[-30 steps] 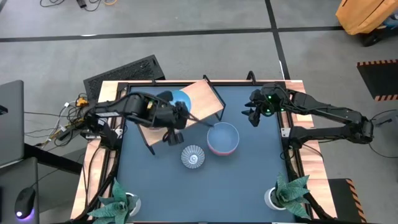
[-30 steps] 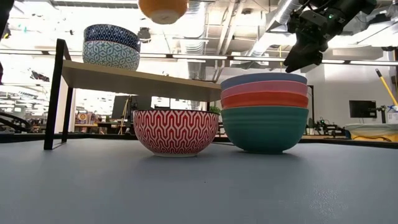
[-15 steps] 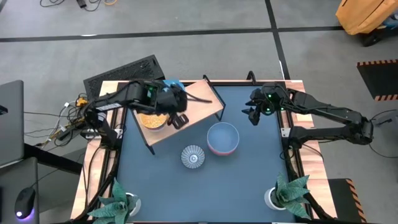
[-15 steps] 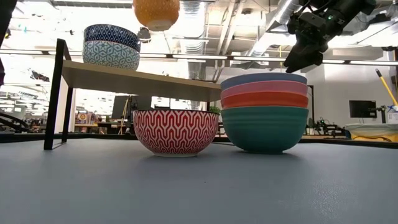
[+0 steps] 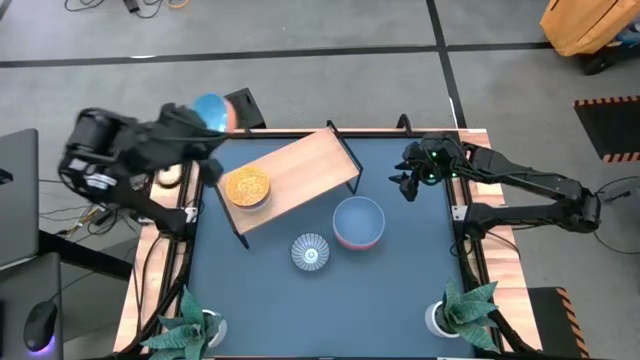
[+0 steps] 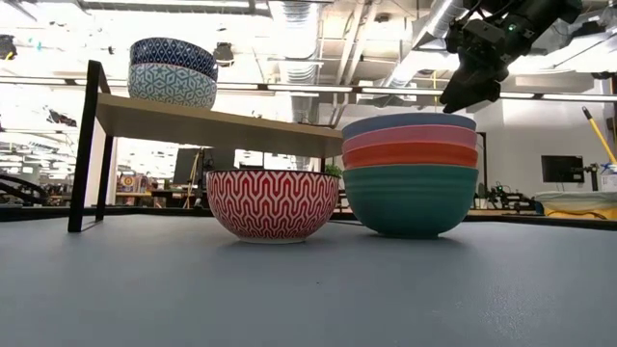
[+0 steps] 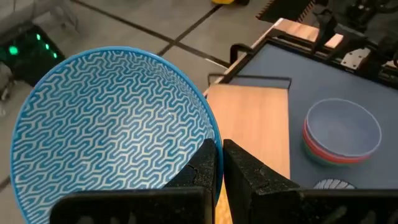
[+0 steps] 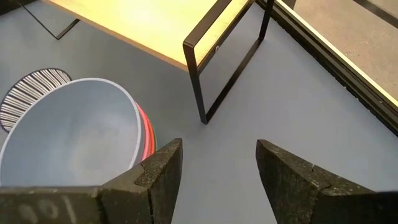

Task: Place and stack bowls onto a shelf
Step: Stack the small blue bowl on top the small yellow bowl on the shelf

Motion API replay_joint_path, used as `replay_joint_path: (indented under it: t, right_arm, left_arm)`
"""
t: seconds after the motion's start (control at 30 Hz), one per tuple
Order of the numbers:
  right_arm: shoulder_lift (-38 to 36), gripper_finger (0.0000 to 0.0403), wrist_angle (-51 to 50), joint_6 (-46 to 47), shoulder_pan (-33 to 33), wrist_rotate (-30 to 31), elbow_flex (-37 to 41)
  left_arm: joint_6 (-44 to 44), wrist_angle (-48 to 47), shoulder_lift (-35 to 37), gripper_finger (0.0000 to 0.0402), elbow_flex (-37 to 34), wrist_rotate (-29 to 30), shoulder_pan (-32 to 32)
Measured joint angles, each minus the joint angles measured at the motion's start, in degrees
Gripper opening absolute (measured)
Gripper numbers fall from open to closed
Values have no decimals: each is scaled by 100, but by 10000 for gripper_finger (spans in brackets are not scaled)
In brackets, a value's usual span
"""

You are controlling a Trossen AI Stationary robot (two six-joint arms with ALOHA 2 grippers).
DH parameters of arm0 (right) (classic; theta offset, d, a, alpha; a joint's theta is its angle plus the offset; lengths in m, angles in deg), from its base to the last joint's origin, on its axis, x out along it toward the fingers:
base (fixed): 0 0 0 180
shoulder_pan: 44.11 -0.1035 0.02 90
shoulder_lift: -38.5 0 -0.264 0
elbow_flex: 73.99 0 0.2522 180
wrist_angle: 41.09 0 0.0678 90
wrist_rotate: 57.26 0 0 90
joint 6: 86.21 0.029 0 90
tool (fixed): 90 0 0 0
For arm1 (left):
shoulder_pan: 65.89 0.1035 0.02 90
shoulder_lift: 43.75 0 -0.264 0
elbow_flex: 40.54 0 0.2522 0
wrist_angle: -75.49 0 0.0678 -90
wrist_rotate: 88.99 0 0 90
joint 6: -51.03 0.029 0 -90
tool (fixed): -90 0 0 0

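Blue lattice bowl [image 7: 112, 121] is gripped at its rim by the left end effector [image 7: 219, 163], fingers pinched nearly together across the wall. In the high view the left end effector [image 5: 205, 125] is held off the counter's [image 5: 400, 290] far left corner, outside its edge, bowl [image 5: 210, 110] carried above the floor.

Shelf [image 5: 300, 170] lies toward the counter centre from that bowl; its long axis is set diagonally, from near-left to far-right. An orange bowl [image 5: 246, 187] sits on the shelf's left end. The low view shows 2 stacked bowls [image 6: 174, 69] at one end of the shelf [image 6: 217, 125]; how that tallies with the overhead picture cannot be told.

Still on the counter: a red zigzag bowl [image 6: 272, 202] and a stack of 4 [image 6: 410, 178], light blue on top, green at the bottom, both just beside the shelf.

Right end effector [image 8: 214, 165] is open and empty, hovering near the shelf's right-hand legs, stack [image 8: 74, 134] close by. In the high view it [image 5: 405, 180] waits at the counter's right edge.

Judgement: left arm is nearer the shelf's left end, so the held bowl would need to travel inward toward the orange bowl. The off-counter position is a drop risk.
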Motion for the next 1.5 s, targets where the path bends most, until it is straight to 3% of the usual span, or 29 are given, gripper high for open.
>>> replay_joint_path:
  t: [0.13,0.33,0.53,0.9,1.5]
  right_arm:
    - [0,230,9,-4,2,0,0]
    - [0,230,171,0,141,0,0]
    - [-1,230,199,42,274,0,-2]
    - [1,230,212,46,302,0,0]
    - [0,230,216,-2,302,0,0]
  left_arm:
    - [-528,135,471,0,-1174,-373,-92]
    - [-75,1039,207,0,-2124,-1008,-89]
    - [-185,494,-321,0,-2431,-1439,-2]
    - [-140,774,-282,0,-2872,-1773,-66]
    - [279,869,-264,0,-2883,-2210,238]
